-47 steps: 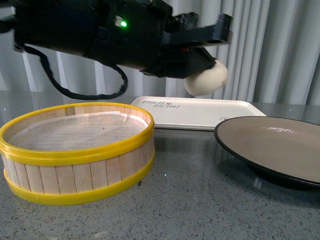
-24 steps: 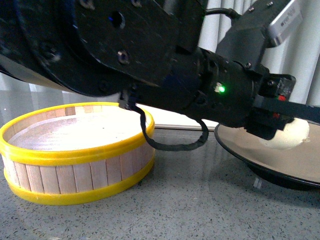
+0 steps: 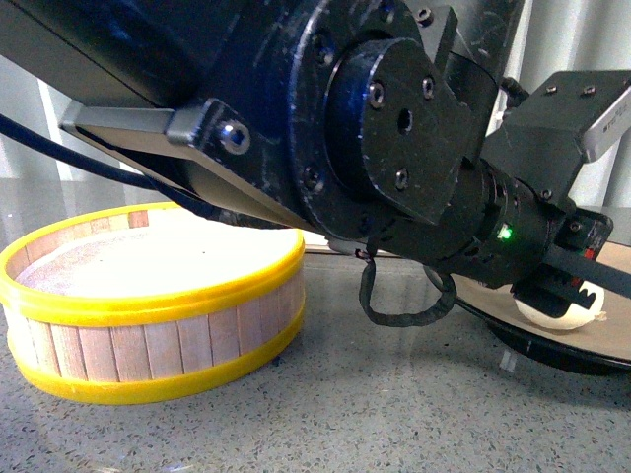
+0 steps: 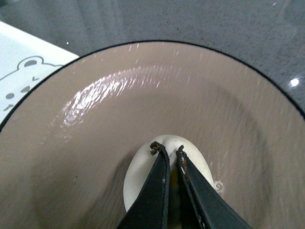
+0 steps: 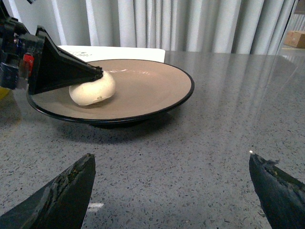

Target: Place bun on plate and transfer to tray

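Observation:
The cream-white bun [image 5: 92, 90] sits low on the grey-beige inside of the black-rimmed plate [image 5: 147, 86] and looks to be touching it. My left gripper [image 4: 167, 149] is shut on the bun [image 4: 138, 176], its two black fingers pinching the top. In the front view the left arm fills most of the picture, and the bun [image 3: 562, 313] shows under it on the plate [image 3: 616, 340] at the far right. My right gripper [image 5: 171, 160] hangs open over bare countertop, short of the plate. The off-white tray [image 4: 24, 71] with a bear drawing lies just beyond the plate.
A yellow-rimmed wooden steamer basket [image 3: 148, 296] stands at the left on the grey speckled countertop [image 3: 394, 414]. Pale curtains [image 5: 190, 24] hang behind the table. The tray [image 5: 114, 47] borders the plate's far side.
My left arm has swung right and down, carrying the bun from above the tray down onto the plate. The arm now hides the tray in the front view.

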